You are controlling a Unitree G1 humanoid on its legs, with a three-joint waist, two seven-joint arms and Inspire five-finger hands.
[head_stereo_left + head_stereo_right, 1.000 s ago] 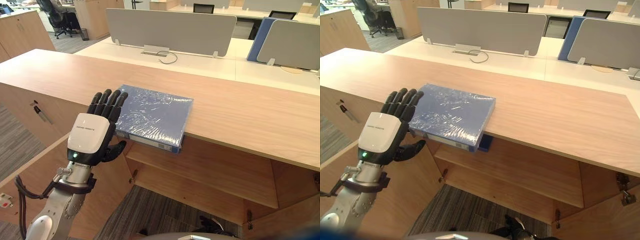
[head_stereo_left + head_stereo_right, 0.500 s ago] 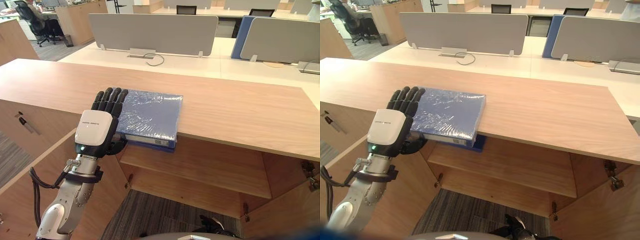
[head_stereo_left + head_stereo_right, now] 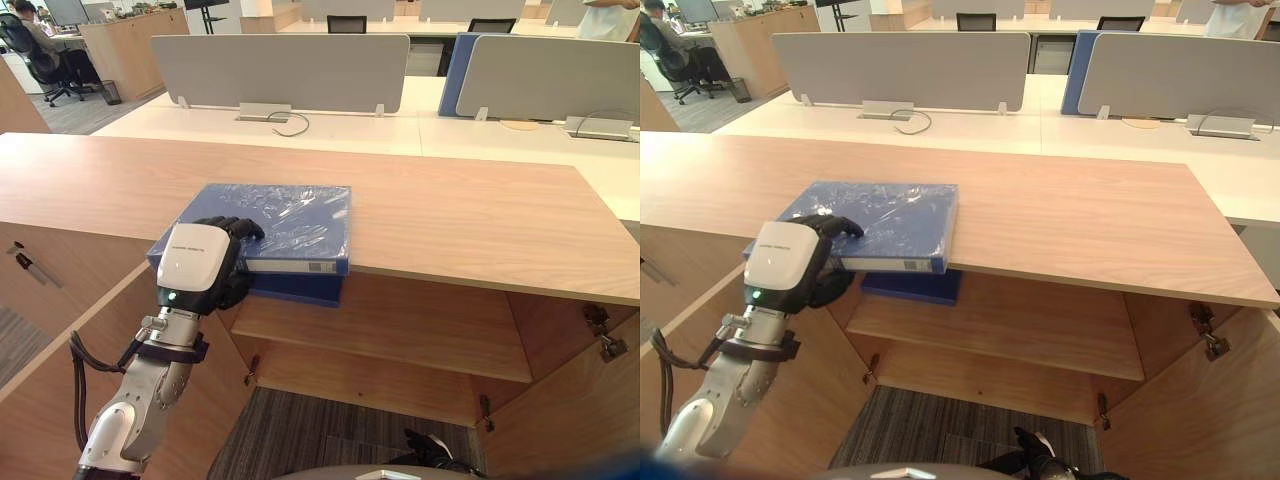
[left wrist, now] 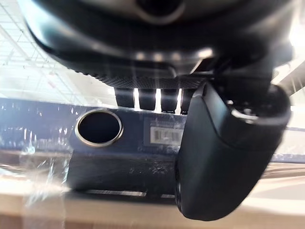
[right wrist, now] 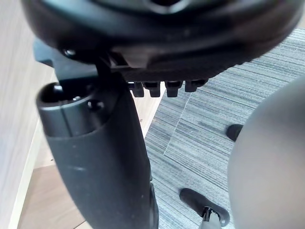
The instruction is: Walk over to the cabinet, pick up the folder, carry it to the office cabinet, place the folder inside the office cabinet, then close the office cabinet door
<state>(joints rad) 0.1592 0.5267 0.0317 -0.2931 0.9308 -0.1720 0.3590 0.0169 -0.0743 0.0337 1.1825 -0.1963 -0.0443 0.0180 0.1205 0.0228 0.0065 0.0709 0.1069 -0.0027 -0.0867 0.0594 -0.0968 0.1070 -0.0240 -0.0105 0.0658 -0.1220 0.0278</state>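
Note:
A blue folder [image 3: 290, 212] wrapped in clear film lies flat on the wooden cabinet top [image 3: 460, 215], its spine overhanging the front edge. My left hand [image 3: 197, 265] is closing on the folder's near left corner, fingers curled over the top and thumb under. In the left wrist view the spine [image 4: 47, 131] with its ring hole and label sits between the fingers and the thumb [image 4: 224, 157]. My right hand [image 5: 100, 157] hangs over grey carpet with its fingers relaxed, holding nothing.
Below the top the cabinet stands open, with a door swung out at the left [image 3: 60, 390] and another at the right [image 3: 580, 400]. A second blue folder [image 3: 300, 288] lies on the inner shelf [image 3: 400, 330]. Desks with grey dividers [image 3: 280, 70] stand behind.
My left hand's straight fingers have curled over the folder's top and are closing on its corner. The folder now lies squarer to the front edge. The camera has shifted to the right.

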